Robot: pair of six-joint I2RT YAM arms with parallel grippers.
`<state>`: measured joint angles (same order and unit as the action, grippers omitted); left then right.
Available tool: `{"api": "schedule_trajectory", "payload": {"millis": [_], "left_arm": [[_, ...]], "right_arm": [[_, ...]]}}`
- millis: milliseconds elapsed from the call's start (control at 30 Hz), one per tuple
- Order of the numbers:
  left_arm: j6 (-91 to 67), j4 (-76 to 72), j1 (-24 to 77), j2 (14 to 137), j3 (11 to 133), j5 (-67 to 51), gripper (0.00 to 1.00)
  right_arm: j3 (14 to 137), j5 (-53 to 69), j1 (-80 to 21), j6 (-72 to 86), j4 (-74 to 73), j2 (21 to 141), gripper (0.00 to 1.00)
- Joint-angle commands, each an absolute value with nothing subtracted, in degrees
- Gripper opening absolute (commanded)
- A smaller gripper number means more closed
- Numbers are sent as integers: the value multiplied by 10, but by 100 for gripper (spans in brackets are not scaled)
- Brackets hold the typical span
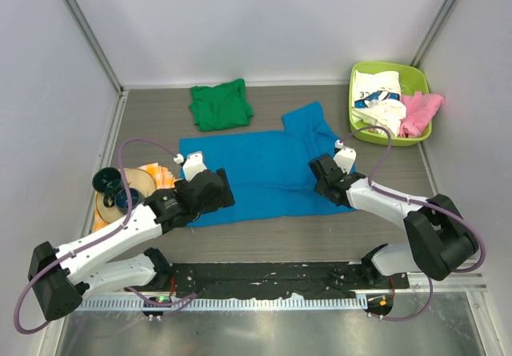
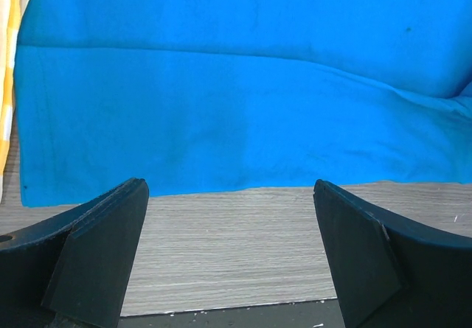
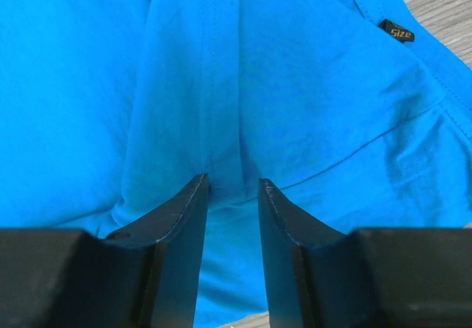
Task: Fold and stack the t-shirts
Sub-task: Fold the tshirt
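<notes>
**Fold pinched on neither side yet**

From above, the blue t-shirt [image 1: 256, 172] was seen spread flat on the surface [image 1: 280, 244]. At the left wrist, the left hand [image 2: 230, 192] was shown released, wide apart at the shirt's near edge. At the right wrist, the right hand [image 3: 234, 184] was shown part open at a raised fold of it.

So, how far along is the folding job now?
Done: the green t-shirt looks folded at the far side. In hand: the right fingers are part open at a ridge of the blue t-shirt; the left fingers stand open at its near edge. Left: the white printed shirt and pink shirt in the basket.
</notes>
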<state>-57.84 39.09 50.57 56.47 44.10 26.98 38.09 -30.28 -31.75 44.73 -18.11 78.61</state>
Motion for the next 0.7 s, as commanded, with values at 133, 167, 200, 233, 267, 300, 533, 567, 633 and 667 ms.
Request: {"api": "schedule_trajectory", "payload": {"millis": [133, 167, 200, 233, 267, 300, 533, 567, 633, 667], "left_arm": [[-571, 352, 507, 585, 444, 276, 100], [-570, 352, 508, 585, 444, 274, 100], [-571, 352, 507, 587, 444, 274, 100], [-571, 353, 507, 588, 445, 275, 100], [-571, 353, 507, 588, 444, 277, 100], [-571, 354, 507, 588, 444, 277, 100], [-571, 363, 507, 583, 443, 284, 100], [-571, 364, 507, 582, 443, 284, 100], [-571, 366, 507, 580, 443, 286, 100], [-571, 366, 507, 580, 442, 287, 100]], "right_arm": [[373, -316, -316, 452, -172, 760, 39], [374, -316, -315, 453, -171, 766, 35], [374, -315, -316, 454, -167, 770, 33], [376, -313, -316, 453, -164, 773, 31], [378, -312, -316, 454, -161, 777, 29], [379, -309, -316, 454, -155, 786, 27], [395, -300, -316, 454, -137, 816, 17], [396, -300, -316, 454, -135, 818, 13], [401, -301, -316, 453, -134, 825, 7], [403, -301, -316, 453, -134, 827, 1]]}}
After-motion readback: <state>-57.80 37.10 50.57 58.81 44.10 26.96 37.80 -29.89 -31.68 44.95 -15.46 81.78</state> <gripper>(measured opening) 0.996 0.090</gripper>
